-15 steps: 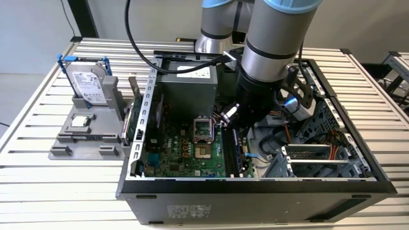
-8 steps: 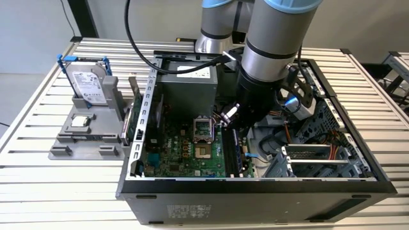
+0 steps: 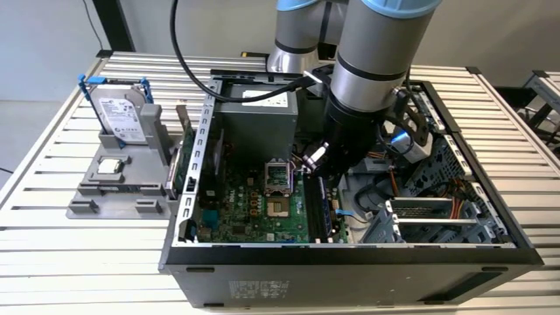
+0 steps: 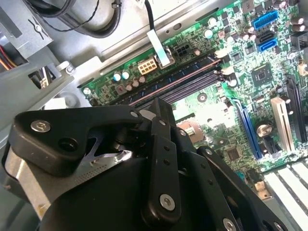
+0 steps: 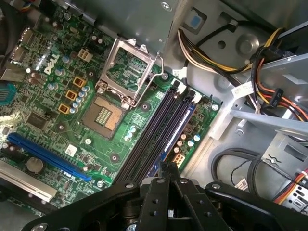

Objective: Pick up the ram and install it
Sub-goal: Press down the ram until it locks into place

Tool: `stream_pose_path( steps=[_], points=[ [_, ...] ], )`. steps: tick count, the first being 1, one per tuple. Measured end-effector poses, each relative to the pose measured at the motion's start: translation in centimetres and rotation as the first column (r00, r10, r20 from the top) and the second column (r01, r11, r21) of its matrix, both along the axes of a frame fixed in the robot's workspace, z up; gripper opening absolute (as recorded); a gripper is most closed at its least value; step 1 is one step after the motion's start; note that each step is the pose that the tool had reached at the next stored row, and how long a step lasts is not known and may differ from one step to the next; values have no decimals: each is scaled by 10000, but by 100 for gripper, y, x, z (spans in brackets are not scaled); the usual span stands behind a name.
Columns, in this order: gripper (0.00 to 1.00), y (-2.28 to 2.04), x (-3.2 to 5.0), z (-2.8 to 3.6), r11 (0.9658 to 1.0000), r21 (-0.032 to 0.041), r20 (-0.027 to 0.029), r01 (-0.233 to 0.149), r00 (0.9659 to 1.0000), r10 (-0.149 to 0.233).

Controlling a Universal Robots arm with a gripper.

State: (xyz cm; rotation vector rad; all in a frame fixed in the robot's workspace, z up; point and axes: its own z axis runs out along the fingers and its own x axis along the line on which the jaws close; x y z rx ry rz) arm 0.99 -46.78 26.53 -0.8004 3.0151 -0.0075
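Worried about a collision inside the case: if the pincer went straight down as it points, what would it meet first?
Probably the memory slots on the motherboard; the pincer hangs just above them. Depth is unclear.

Slatted table (image 3: 52, 197): computer case (image 3: 350, 269), grey holder (image 3: 118, 190).

Lab bench: slatted table (image 3: 52, 226), opened computer case (image 3: 350, 259).

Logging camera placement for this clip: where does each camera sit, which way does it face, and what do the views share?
Exterior view: off the arm, above, looking down into the open computer case; the arm reaches inside.
First wrist view: on the arm, facing the motherboard and memory slots; the gripper shows.
Second wrist view: on the arm, behind the gripper, facing the memory slots.
Shared: both wrist views show gripper, motherboard and memory slots.
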Motion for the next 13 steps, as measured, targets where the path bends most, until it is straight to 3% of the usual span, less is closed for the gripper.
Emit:
stream_pose_path(
  steps=[5,13],
  points=[
    [0,0,0,0,9999,-1,7,-153,9999,153],
    [0,0,1,1,9974,-1,15,-717,9974,717]
  ],
)
